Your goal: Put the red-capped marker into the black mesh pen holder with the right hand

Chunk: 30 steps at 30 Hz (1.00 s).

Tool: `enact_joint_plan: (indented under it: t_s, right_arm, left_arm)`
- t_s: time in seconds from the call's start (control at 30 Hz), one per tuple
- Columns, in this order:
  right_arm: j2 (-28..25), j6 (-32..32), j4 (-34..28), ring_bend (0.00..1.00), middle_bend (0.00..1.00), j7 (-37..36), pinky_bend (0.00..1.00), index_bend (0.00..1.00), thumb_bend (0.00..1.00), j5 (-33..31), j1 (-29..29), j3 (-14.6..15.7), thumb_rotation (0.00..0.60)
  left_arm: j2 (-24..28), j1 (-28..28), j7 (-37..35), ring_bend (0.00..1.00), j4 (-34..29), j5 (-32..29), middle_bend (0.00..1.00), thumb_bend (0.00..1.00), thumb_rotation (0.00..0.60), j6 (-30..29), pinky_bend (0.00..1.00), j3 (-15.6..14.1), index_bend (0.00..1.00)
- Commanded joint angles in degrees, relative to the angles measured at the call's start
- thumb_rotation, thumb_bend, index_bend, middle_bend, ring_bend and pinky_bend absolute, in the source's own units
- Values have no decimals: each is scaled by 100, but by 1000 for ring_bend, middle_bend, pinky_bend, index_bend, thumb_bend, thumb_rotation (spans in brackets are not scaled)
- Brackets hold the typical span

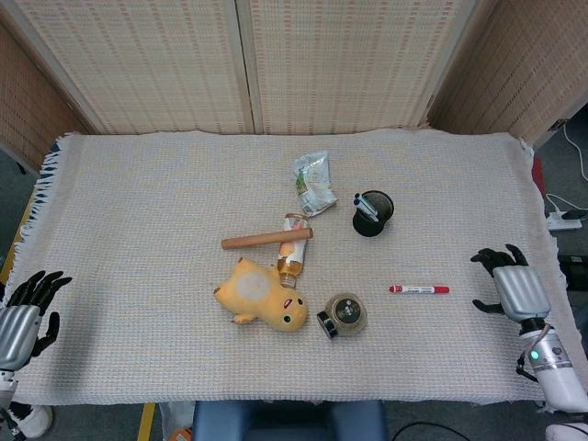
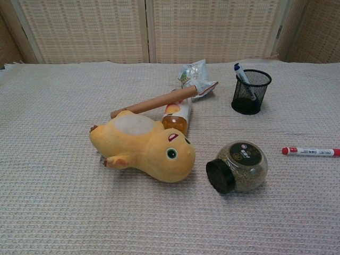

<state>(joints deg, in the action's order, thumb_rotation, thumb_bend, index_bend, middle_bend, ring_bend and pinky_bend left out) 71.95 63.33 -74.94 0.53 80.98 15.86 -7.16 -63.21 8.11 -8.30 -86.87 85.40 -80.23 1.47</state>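
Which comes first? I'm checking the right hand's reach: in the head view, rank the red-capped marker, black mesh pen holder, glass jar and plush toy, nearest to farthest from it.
From the right hand:
1. Red-capped marker, just to its left.
2. Black mesh pen holder, farther back and left.
3. Glass jar, near the front edge; close to the holder's distance, slightly farther.
4. Plush toy, left of the jar.
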Motion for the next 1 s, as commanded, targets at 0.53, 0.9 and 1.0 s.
enact_joint_plan:
  t_s: [0.53,0.9,1.0]
  right_arm:
    - [1287,-1233,681,274,204,596,137,332,32,-312,1122,99,600]
    - [1557,-1386,772,290,227,715,151,417,34,-460,1348,71,600]
    - [1598,-1373,761,300,237,774,162,456,48,-552,1393,21,600]
  left_arm:
    - [37,-6,24,8,-55,-46,83,629,600,38,112,3,180]
    - [43,-4,8,8,-53,-61,82,629,600,59,112,5,180]
    - [40,5,3,9,-40,-68,83,629,600,88,112,0,180]
